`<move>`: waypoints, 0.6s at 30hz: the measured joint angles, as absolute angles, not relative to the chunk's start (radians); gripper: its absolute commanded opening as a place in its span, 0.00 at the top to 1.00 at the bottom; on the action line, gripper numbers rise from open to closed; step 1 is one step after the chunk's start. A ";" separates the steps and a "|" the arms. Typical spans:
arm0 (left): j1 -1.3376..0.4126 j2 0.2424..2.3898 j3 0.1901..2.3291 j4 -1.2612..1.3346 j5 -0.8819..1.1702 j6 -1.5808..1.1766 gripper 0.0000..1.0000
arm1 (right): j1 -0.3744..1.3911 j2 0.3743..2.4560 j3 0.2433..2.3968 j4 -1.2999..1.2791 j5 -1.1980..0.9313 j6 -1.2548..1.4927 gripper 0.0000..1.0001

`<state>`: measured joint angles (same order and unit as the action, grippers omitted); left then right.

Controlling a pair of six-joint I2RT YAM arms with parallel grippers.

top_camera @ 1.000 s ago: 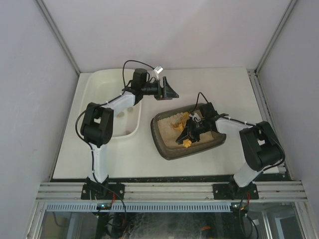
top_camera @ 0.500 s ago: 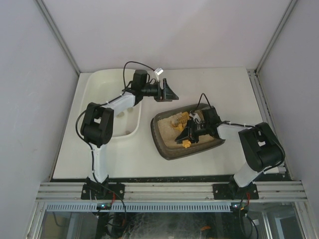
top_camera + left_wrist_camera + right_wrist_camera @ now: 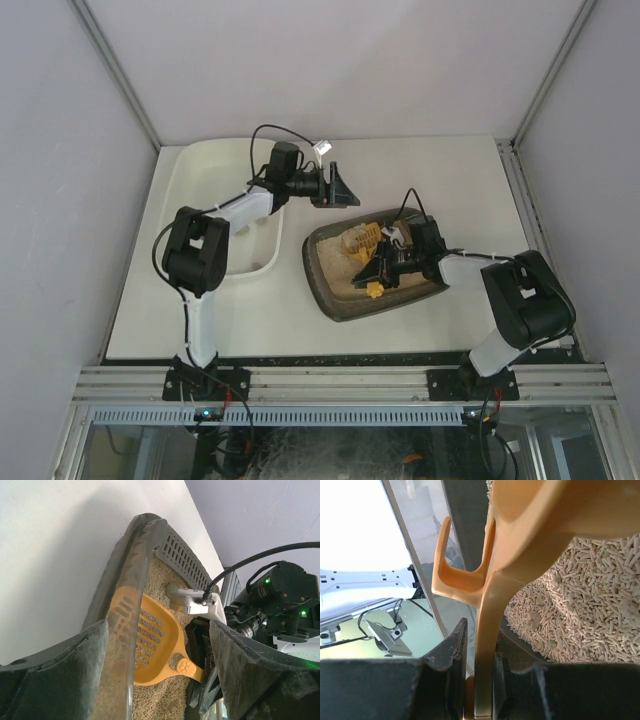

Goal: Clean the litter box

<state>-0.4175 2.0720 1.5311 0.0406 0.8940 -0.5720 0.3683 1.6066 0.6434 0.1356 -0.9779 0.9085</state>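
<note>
Where the table [image 3: 460,170] meets the left wall: one white tub [image 3: 200,165], plain, rectangular with rounded corners, its long side running away from the arm bases.

Next, the left arm [image 3: 195,250]: it rises from its base and crosses the tub's right wall, forearm pointing right.

Then the left gripper [image 3: 342,187]: released, fingers spread wide, nothing between them. It hangs near the far left corner of the litter box [image 3: 313,268], not touching it. The left wrist view looks between the two dark fingers [image 3: 55,675] onto the box's rim.

The litter box itself is a dark brown-grey tray with rounded corners. It is on the table right of centre, near the tub but apart from it, and turned at a slant to the table edge. A slotted strip runs along one inner wall. It is filled with beige pellet litter [image 3: 335,268].

Inside the box is a scoop [image 3: 363,239]: orange-yellow plastic with a slotted head and a paw print on the handle, head toward the far wall, over the litter.

After it, the right gripper [image 3: 387,268]: clenched on the scoop's handle, whose thin edge is pinched between both fingers in the right wrist view. A hook-shaped tab branches off the handle.

Last, the right arm [image 3: 515,300]: it reaches left from its base over the box's right end.
</note>
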 measured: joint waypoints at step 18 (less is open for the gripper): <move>-0.422 2.062 1.499 -0.006 0.879 -0.527 0.15 | 0.375 1.508 0.538 0.219 -0.971 0.891 1.00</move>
<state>-0.4225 2.0621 1.4994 -0.0059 0.8791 -0.5266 0.3748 1.5082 0.5381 0.2188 -0.9707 0.8906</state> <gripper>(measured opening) 0.853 0.169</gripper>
